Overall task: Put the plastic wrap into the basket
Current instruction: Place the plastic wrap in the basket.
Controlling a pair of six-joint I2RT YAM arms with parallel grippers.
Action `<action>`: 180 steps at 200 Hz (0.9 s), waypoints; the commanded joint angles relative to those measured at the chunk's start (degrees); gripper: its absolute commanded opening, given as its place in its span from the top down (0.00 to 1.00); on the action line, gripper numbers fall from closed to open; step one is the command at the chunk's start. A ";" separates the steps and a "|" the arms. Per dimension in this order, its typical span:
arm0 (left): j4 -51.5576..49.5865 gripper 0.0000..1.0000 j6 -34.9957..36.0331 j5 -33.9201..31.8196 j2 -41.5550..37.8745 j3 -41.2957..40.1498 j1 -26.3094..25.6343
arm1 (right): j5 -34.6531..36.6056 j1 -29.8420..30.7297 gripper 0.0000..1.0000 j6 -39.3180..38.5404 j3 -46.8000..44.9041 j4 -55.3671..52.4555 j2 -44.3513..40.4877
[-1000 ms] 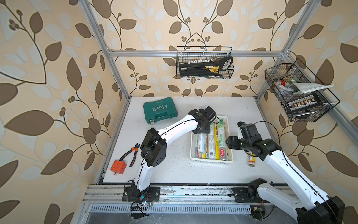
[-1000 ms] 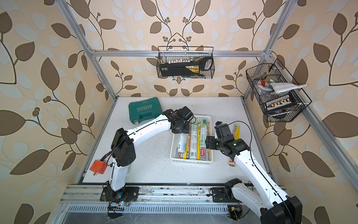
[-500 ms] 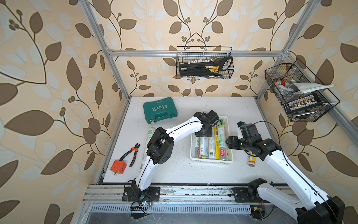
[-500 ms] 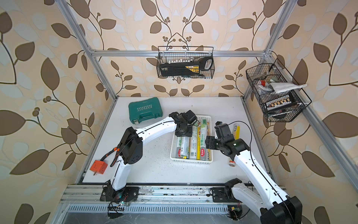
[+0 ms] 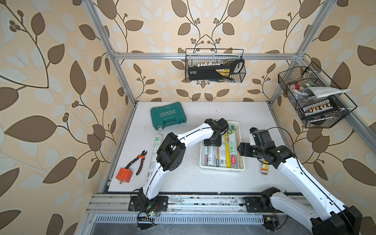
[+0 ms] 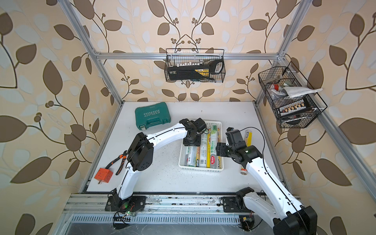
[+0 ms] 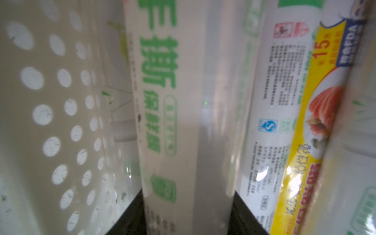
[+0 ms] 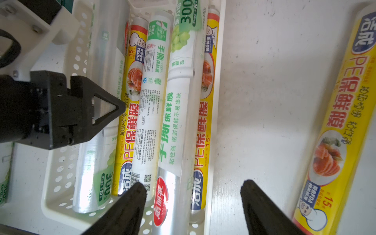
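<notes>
The left gripper [image 7: 188, 207] straddles a silvery-white roll [image 7: 183, 101] lying in the white basket [image 5: 221, 169]; whether it pinches cannot be told. The right gripper [image 8: 193, 195] gapes empty near a yellow roll [image 8: 335, 122] on the table [image 8: 264, 101]. Rolls probably light, stiff, slick: grasp mid-length.

The basket [image 5: 222, 170] is filled across its width with plastic wrap rolls [image 5: 233, 146] lying side by side, and the left gripper [image 5: 212, 143] sits low over its left lane; the right gripper [image 8: 193, 187] hangs over the right wall, jaws wide and empty. Bare desk [image 5: 193, 183] lies before the basket, behind it, and between its right wall and a loose yellow roll [image 8: 335, 122]; the left strip is cluttered by another roll [image 5: 156, 146], pliers [image 5: 140, 160] and an orange plug [image 5: 124, 175], the left arm [image 5: 171, 154] spanning above, with a green case [image 5: 167, 115] in the far left corner.
</notes>
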 commanded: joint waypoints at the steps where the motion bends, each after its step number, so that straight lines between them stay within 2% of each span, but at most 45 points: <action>1: -0.74 0.42 0.53 -0.01 -1.16 1.87 0.65 | -0.06 -0.31 0.23 0.24 -0.63 -0.61 0.36; 21: -1.23 0.34 0.54 -0.56 -1.63 2.33 0.64 | 0.34 -0.40 0.23 0.33 -0.85 -0.61 0.50; 43: -0.91 0.31 0.64 -0.96 -3.75 1.02 0.57 | 0.83 -0.49 0.23 0.68 -0.83 -0.76 0.64; 87: 1.64 0.26 0.48 -4.08 -12.30 -5.58 0.55 | 2.77 -1.75 0.23 1.52 -1.48 0.00 0.30; 108: 3.31 0.20 0.70 -6.08 -17.17 -9.28 0.57 | 3.34 -2.24 0.23 2.09 -1.32 0.10 0.12; 163: 4.22 0.02 3.38 -16.43 -30.79 -20.11 0.70 | 3.95 -4.46 0.22 2.10 -0.70 -0.10 -0.91; 180: 4.22 0.01 4.11 -20.18 -34.99 -23.54 0.88 | 4.39 -5.75 0.20 1.79 -0.89 -0.24 -0.74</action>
